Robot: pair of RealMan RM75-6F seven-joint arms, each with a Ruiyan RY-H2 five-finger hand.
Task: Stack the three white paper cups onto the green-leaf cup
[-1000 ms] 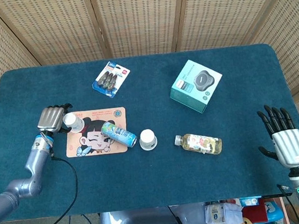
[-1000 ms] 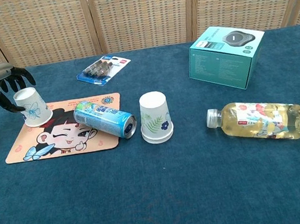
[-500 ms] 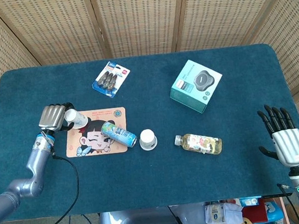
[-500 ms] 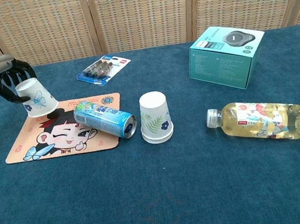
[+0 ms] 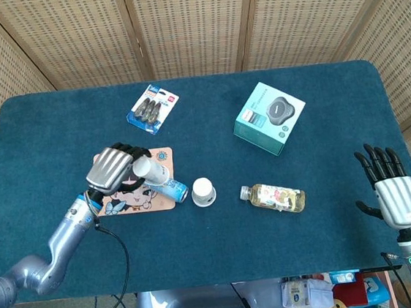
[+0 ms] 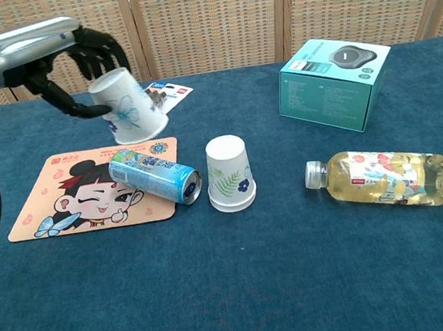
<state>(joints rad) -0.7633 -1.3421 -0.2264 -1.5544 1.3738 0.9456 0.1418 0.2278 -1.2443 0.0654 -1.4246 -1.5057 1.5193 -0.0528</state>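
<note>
The green-leaf cup [image 6: 229,174] stands upside down on the blue cloth, right of a lying can; the head view shows this cup [image 5: 203,192] too. My left hand [image 6: 82,65] holds a white paper cup [image 6: 128,107] with a blue flower print, tilted and lifted above the can and mat. From the head camera, that left hand [image 5: 111,170] hangs over the mat's left part and its cup over the right part. My right hand [image 5: 390,187] rests open at the table's right edge, holding nothing. I see no other white cups.
A cartoon mat [image 6: 62,194] lies at left with a drink can [image 6: 155,174] on its side at its right edge. A bottle [image 6: 382,177] lies to the right, a teal box [image 6: 335,82] stands behind it, and a blister pack [image 5: 154,109] lies at the back.
My left hand has lifted the flower-print cup off the mat's left corner and carried it up and to the right, above the can. The right hand has not moved.
</note>
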